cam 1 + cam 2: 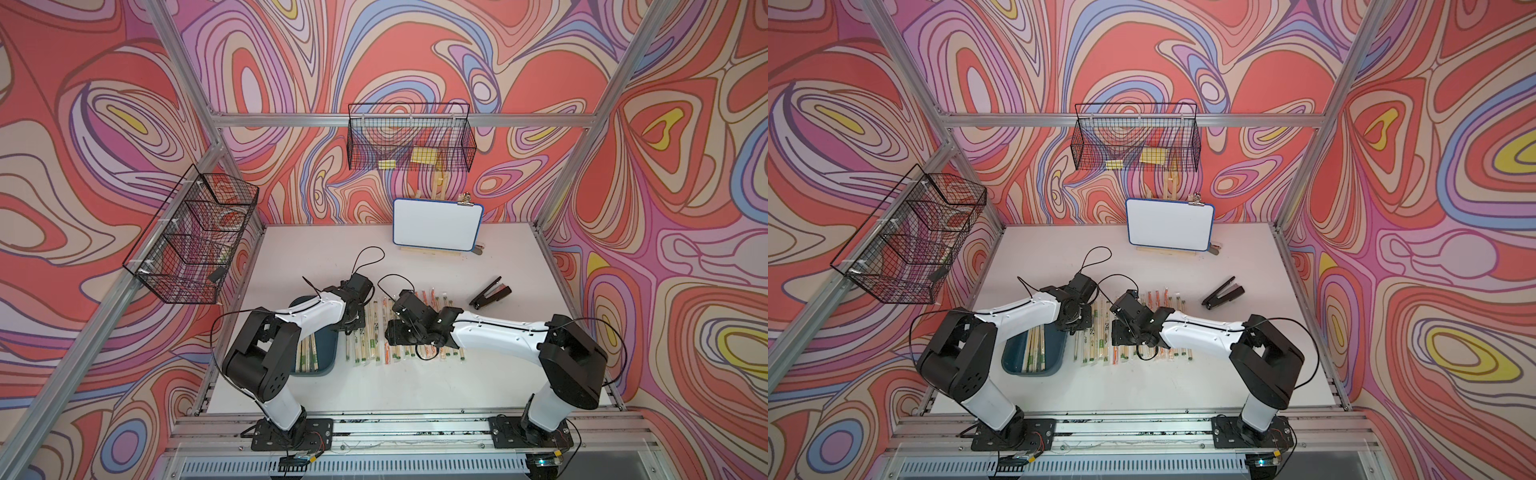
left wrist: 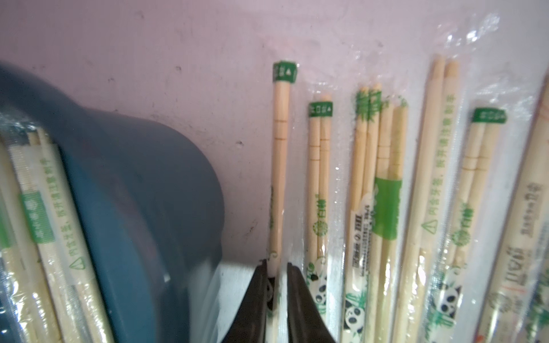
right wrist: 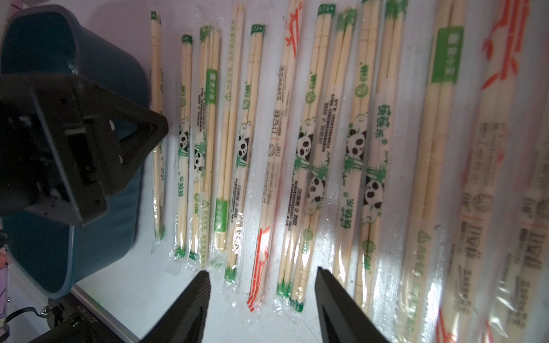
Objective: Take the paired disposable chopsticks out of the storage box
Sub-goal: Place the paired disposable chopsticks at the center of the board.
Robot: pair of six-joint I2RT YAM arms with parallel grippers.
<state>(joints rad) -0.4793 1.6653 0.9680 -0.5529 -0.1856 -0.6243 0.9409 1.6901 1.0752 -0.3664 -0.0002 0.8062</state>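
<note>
The left gripper point(image 2: 276, 262) has its dark jaws drawn close on either side of one sleeved pair point(image 2: 279, 166), with only a slim gap between them. The sleeve fills that gap, and it cannot be told whether the jaws press on it or merely flank it. This pair runs in line with the row on the table and is the one nearest the storage box point(image 2: 133, 193), just beside its wall.

The right gripper point(image 3: 261, 270) has its jaws spread wide and holds nothing. It hangs over the near ends of the row.

The paired disposable chopsticks point(image 3: 306, 142) lie mostly outside the box, side by side in their clear sleeves on the white table point(image 1: 415, 386). Their prints are green, panda and orange. In both top views the row stretches from the box towards the right arm. A few more pairs point(image 1: 1034, 349) are in the dark teal box, which sits under the left arm.

Further back and well apart from the row lie a black stapler-like tool point(image 1: 490, 293) and a propped whiteboard point(image 1: 436, 224). Two wire baskets point(image 1: 409, 141) hang on the frame.
</note>
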